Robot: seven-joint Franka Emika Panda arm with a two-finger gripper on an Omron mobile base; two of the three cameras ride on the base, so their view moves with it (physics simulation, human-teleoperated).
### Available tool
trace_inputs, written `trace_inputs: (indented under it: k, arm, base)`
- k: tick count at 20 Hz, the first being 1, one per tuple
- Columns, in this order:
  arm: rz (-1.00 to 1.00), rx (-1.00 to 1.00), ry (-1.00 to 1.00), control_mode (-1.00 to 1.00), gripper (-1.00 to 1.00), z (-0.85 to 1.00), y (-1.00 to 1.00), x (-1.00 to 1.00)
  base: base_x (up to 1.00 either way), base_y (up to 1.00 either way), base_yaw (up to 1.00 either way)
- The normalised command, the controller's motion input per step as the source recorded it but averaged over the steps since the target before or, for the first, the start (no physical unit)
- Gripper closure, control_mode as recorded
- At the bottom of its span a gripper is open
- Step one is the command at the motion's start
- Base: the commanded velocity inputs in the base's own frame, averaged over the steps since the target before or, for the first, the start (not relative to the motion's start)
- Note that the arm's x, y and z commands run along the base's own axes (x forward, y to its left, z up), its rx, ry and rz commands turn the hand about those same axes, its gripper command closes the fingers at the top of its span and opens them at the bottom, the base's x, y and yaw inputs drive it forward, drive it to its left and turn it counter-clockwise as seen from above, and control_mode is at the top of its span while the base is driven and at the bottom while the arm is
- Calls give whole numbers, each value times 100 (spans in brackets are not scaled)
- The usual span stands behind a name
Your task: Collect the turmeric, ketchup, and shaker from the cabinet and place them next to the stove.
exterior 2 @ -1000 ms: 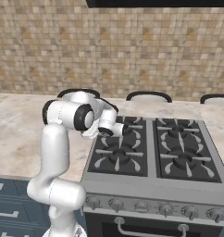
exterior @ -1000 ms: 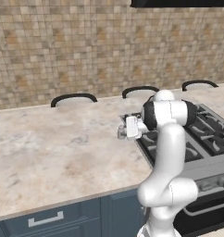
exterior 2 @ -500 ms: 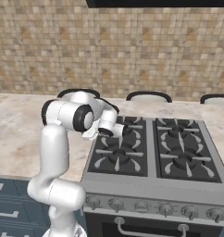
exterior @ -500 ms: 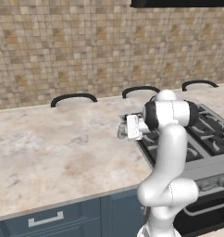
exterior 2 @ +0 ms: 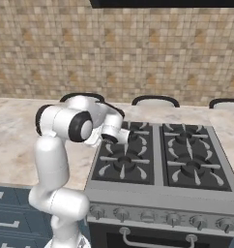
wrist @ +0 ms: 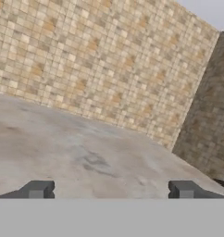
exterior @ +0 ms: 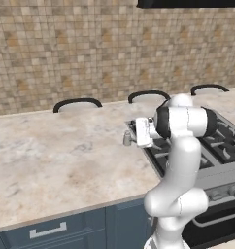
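Shaker (exterior: 126,138): one, small, grey, upright on bench (exterior: 56,160) just left of stove (exterior 2: 162,160), touching nothing. Tool (exterior: 132,135) beside it, fingertips (wrist: 37,189) spread wide, holding nothing. Stove: four burners, black grates. Tiled wall (exterior: 90,53) behind.

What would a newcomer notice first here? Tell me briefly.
The white arm bends over the stove's left edge, its pincer by a small grey shaker on the marble counter. Next comes the black four-burner stove, then the tiled wall behind.
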Motion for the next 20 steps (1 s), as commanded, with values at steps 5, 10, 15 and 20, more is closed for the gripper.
trace_inputs:
  k: [5, 10, 15, 20]
  arm:
    - [0, -4, -8, -100, -100, 66, 0, -20]
    - [-1, -2, -4, -100, -100, 63, 1, -45]
    - [-6, 0, 8, -100, -100, 55, 2, -74]
    - [-15, 0, 14, -100, -100, 64, 3, -73]
  base:
    - [0, 0, 0]
    - [0, 0, 0]
    - [0, 0, 0]
    - [0, 0, 0]
